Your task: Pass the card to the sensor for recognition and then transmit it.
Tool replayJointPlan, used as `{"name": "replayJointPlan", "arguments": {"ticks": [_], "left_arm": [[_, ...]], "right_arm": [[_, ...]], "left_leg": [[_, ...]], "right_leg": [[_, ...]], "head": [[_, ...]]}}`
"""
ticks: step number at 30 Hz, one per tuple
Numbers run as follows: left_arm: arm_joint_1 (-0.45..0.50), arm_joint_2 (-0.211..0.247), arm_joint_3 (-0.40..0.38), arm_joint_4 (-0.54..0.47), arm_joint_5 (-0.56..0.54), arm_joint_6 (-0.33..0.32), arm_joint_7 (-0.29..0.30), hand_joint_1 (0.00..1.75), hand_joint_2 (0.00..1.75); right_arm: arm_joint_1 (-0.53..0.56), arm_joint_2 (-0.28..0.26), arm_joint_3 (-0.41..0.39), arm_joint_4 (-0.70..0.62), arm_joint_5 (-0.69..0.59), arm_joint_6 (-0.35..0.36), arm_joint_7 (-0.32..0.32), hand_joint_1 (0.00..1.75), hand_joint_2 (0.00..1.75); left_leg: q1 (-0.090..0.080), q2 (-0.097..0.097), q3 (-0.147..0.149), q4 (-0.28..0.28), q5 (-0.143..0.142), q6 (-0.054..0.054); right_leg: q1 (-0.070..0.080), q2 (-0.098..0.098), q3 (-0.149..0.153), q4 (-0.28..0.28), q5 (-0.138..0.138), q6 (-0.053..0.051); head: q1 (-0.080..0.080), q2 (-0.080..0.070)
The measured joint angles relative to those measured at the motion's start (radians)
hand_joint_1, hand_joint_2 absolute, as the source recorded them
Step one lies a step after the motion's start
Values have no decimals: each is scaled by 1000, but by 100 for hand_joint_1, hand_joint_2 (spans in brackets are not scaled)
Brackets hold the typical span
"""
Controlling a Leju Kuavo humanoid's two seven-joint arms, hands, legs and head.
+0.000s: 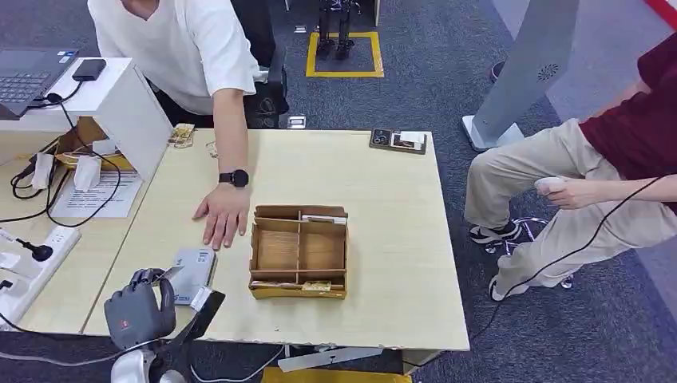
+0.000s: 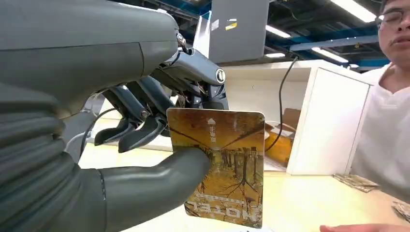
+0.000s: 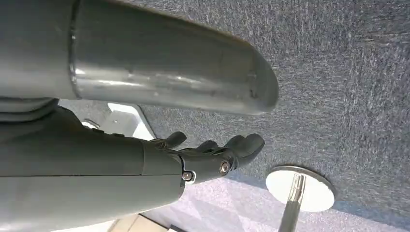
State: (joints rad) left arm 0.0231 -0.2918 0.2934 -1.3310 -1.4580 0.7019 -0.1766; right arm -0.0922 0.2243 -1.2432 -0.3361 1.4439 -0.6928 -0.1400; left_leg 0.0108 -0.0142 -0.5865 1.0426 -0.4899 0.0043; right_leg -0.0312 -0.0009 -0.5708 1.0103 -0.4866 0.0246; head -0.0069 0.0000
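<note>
- The left hand [image 1: 140, 309] pinches a hotel key card [image 2: 222, 164] between thumb and fingers, held at the near left corner of the table [image 1: 383, 319], beside the grey card sensor [image 1: 194, 273].
- The right hand [image 3: 212, 154] hangs over grey carpet, holding nothing, fingers loosely curled.
- A person's hand [image 1: 222, 215] lies flat on the table, just beside a wooden divided box [image 1: 298, 252].

person's hand [image 1: 223, 214] flat just beyond sensor [image 1: 192, 270], wooden tray [image 1: 298, 252] beside

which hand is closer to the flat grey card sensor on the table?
Left. The left hand holds the card right beside the flat grey card sensor; the right hand hangs over carpet, off the table.
</note>
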Motion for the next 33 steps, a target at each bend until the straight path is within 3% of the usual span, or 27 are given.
{"name": "replayJointPlan", "arguments": {"ticks": [4, 8, 14, 20, 33], "left_arm": [[1, 0, 0, 4, 0, 0, 3, 175, 175], [12, 11, -48, 34, -7, 0, 102, 175, 175], [19, 38, -131, 87, -2, 3, 162, 175, 175], [9, 52, -156, 155, -29, 3, 159, 175, 175], [-13, 100, -237, 249, -14, 3, 230, 175, 175]], "right_arm": [[0, -1, 0, 1, 0, 0, 0, 0, 0], [0, -2, 8, 2, -33, 0, 6, 0, 0], [1, -6, 40, 6, -69, 0, 15, 0, 0], [0, -6, 60, 12, -66, 0, 17, 0, 0], [3, -11, 116, 26, -123, 0, 32, 0, 0]], "left_leg": [[0, 0, 0, 0, 0, 0], [0, 0, 0, 0, 0, 0], [0, 0, 0, 0, 0, 0], [0, 0, 1, 0, 0, 0], [0, 0, 5, -1, 0, 0]], "right_leg": [[0, 0, 0, 0, 0, 0], [0, 0, 0, 0, 0, 0], [0, 0, 0, 0, 0, 0], [0, -1, 1, 0, 0, 0], [0, -1, 6, 0, 0, 0]], "head": [[0, 0], [0, 0], [0, 0], [0, 0], [0, 0]]}}
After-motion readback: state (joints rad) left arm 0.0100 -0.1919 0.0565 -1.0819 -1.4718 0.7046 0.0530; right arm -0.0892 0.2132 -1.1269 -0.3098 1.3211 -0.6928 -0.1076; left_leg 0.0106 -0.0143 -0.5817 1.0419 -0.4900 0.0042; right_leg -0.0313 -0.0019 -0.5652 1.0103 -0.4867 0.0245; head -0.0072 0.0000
